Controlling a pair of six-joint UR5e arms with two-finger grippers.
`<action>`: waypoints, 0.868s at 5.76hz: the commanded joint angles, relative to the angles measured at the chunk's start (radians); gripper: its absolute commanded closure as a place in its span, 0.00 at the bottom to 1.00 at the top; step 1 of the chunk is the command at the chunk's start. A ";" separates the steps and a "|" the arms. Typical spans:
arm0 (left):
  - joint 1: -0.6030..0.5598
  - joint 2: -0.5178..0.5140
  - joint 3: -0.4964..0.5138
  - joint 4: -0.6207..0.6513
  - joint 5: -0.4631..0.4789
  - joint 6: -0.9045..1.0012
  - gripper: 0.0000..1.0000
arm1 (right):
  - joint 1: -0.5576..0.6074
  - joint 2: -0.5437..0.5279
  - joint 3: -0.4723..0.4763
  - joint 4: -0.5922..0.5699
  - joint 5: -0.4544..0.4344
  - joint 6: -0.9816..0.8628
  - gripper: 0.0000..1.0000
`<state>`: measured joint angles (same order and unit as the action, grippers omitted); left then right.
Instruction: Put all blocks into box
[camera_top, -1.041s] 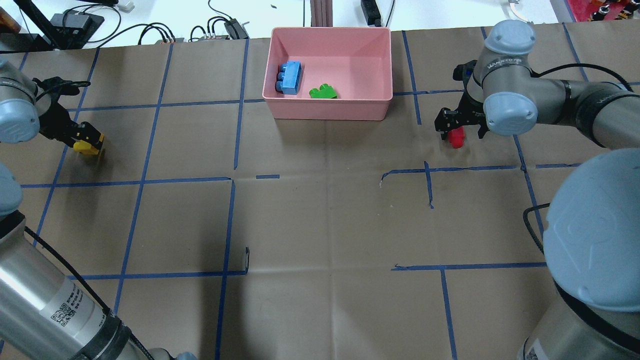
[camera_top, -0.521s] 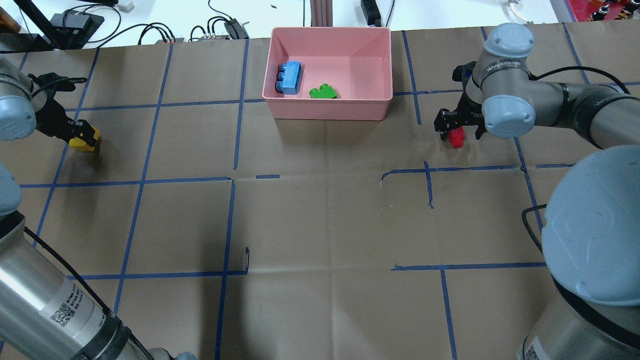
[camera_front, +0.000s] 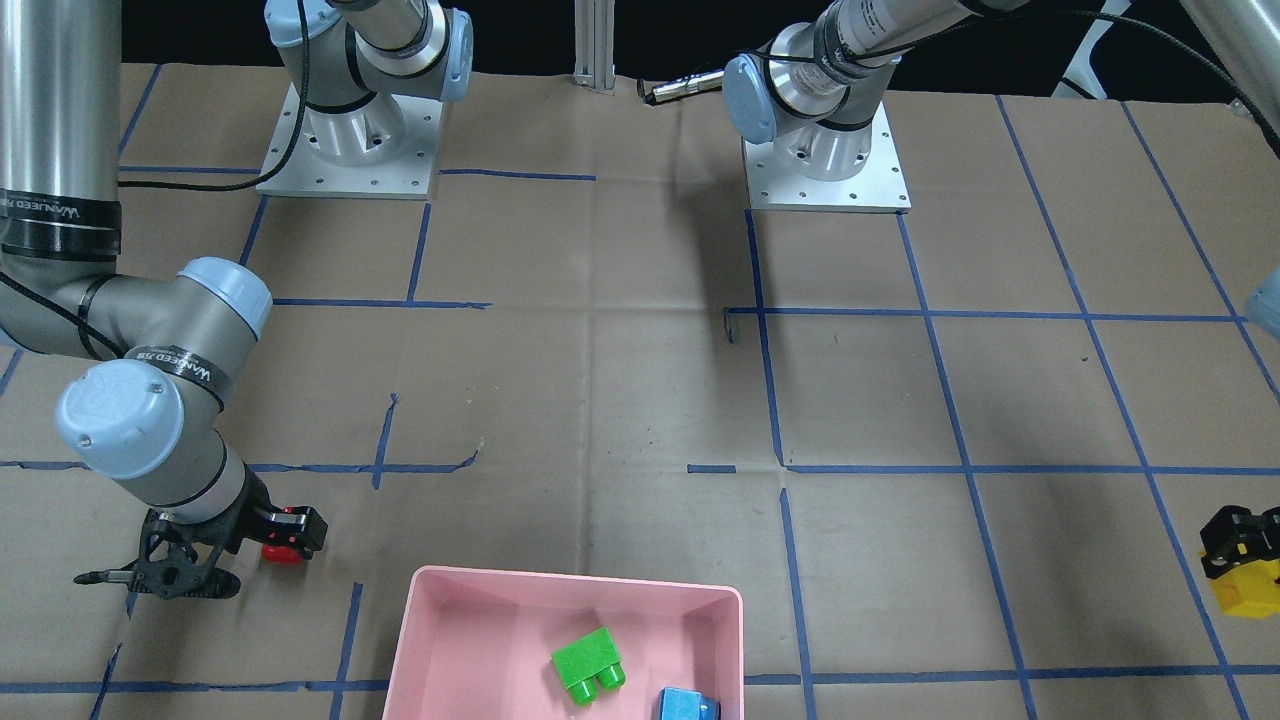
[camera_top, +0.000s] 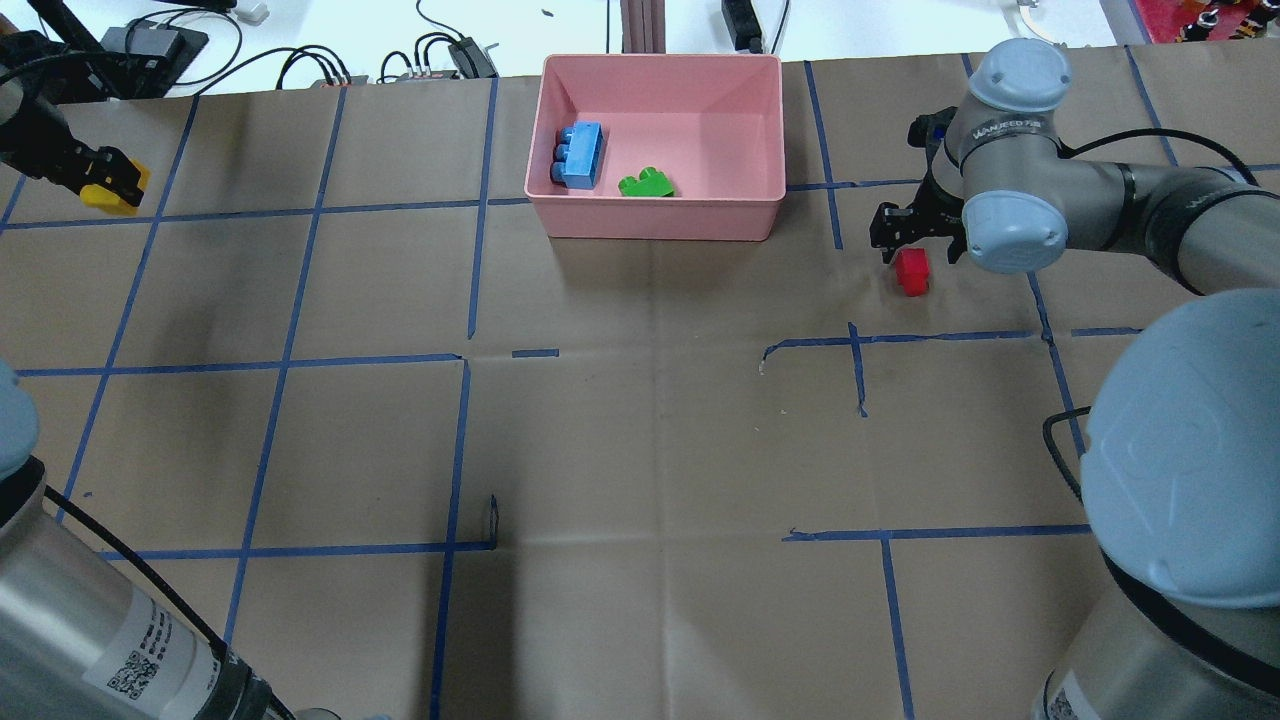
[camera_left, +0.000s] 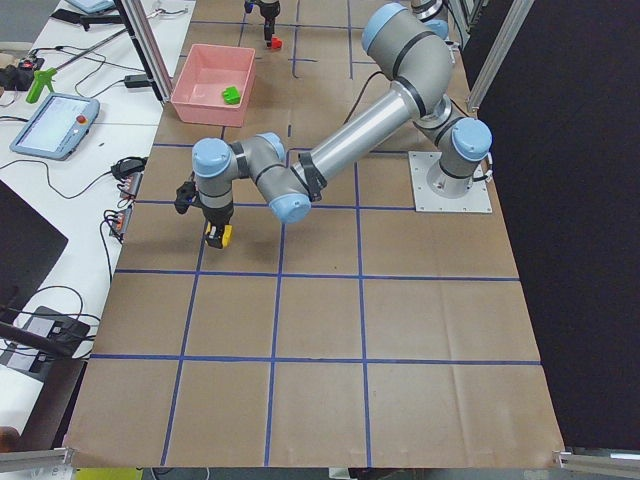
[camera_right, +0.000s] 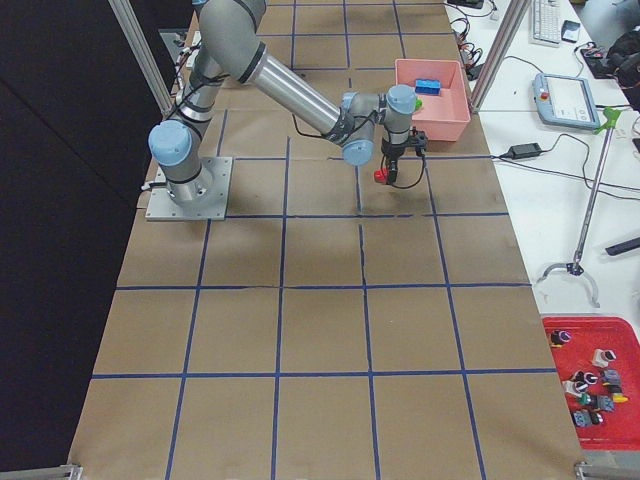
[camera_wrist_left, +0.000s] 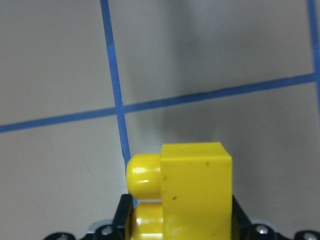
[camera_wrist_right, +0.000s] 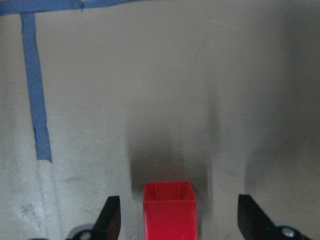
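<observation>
The pink box (camera_top: 660, 226) stands at the table's far middle and also shows in the front-facing view (camera_front: 570, 584). In it lie the light blue brick (camera_top: 580, 155) and the green brick (camera_top: 646, 184). My left gripper (camera_top: 100, 178) is shut on the yellow brick (camera_top: 114, 190) and holds it above the far left of the table; the left wrist view shows the brick (camera_wrist_left: 195, 195) between the jaws. The red brick (camera_top: 911, 271) sits on the table, right of the box. My right gripper (camera_top: 912, 232) is open over it, its fingers (camera_wrist_right: 111, 220) on either side of the brick (camera_wrist_right: 170, 210).
Blue tape lines grid the brown paper table. Cables and power boxes (camera_top: 150, 45) lie beyond the far edge, and a metal post (camera_top: 640, 25) stands behind the box. The arm bases (camera_front: 345, 150) (camera_front: 825, 160) sit at the robot's side.
My left gripper has carried the yellow brick up and toward the far left corner. My right gripper has barely moved over the red brick, which stays on the table.
</observation>
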<state>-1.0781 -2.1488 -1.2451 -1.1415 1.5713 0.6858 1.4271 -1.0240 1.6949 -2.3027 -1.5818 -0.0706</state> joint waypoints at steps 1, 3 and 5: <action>-0.185 -0.012 0.193 -0.194 0.000 -0.248 0.72 | 0.004 0.002 0.016 0.009 -0.003 0.002 0.16; -0.422 -0.037 0.249 -0.219 -0.010 -0.569 0.72 | 0.003 0.002 0.016 0.049 -0.004 0.002 0.57; -0.605 -0.147 0.329 -0.186 -0.078 -0.850 0.72 | 0.003 0.001 -0.006 0.095 -0.003 -0.005 0.94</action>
<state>-1.6012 -2.2321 -0.9670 -1.3437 1.5232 -0.0425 1.4304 -1.0221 1.7025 -2.2278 -1.5852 -0.0716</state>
